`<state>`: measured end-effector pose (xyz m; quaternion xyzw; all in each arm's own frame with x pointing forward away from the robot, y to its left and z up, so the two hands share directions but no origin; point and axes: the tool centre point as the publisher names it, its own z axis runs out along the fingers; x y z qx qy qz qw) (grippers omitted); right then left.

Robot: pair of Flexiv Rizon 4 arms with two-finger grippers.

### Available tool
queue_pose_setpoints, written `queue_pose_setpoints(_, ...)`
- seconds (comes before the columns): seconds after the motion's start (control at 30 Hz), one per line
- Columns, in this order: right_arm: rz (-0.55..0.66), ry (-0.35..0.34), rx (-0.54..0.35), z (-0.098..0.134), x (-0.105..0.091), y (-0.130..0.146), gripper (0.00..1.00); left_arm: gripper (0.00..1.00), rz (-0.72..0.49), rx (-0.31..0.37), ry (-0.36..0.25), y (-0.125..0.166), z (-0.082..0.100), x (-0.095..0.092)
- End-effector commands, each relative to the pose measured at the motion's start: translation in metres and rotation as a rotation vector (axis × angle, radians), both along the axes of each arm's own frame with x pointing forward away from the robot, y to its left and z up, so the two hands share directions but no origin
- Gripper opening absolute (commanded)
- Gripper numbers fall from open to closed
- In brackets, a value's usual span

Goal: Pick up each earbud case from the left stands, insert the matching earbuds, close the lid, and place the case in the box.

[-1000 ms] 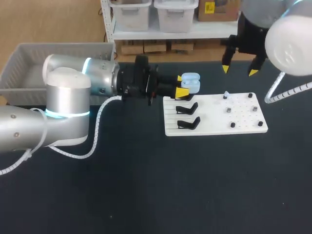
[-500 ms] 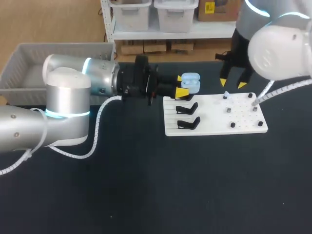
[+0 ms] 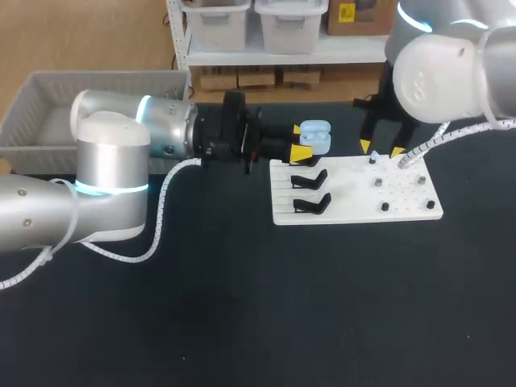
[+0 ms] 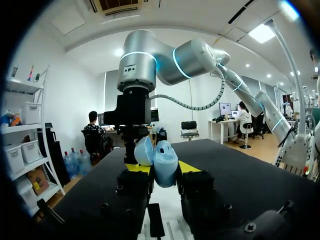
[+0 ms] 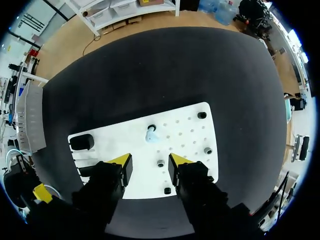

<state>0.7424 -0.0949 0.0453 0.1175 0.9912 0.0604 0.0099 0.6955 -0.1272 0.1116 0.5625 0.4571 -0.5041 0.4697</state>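
Clamping the open blue earbud case (image 3: 314, 137) is the left claw (image 3: 299, 142); right claw (image 3: 380, 149) gapes wide above an earbud (image 5: 151, 134).

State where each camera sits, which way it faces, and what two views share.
Head view: above, behind, looking down at the table; both arms show.
Left wrist view: on that wrist, facing level; left pincer grips earbud case.
Right wrist view: on that wrist, facing down at the white board; open right pincer.
Shared: head and left wrist show the case.
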Motion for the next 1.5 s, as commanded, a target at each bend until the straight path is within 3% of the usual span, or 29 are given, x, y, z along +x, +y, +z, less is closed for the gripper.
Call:
queue_pose_setpoints(0.03, -0.003, 0.011, 0.012, -0.007, 0.002, -0.001, 0.46, 0.00, 0.007, -0.003, -0.004, 0.000, -0.001, -0.002)
queue_pose_setpoints(0.53, -0.050, 0.028, 0.015, -0.027, 0.008, 0.004, 0.44, 0.00, 0.007, -0.003, -0.004, 0.000, -0.001, -0.002)
queue_pose_setpoints(0.83, -0.107, 0.002, 0.026, -0.028, 0.014, -0.001, 0.36, 0.00, 0.007, -0.003, -0.004, 0.000, -0.001, -0.002)
queue_pose_setpoints(1.5, -0.101, -0.008, 0.021, -0.030, 0.019, 0.000, 0.29, 0.00, 0.007, -0.003, -0.004, 0.000, -0.001, -0.002)
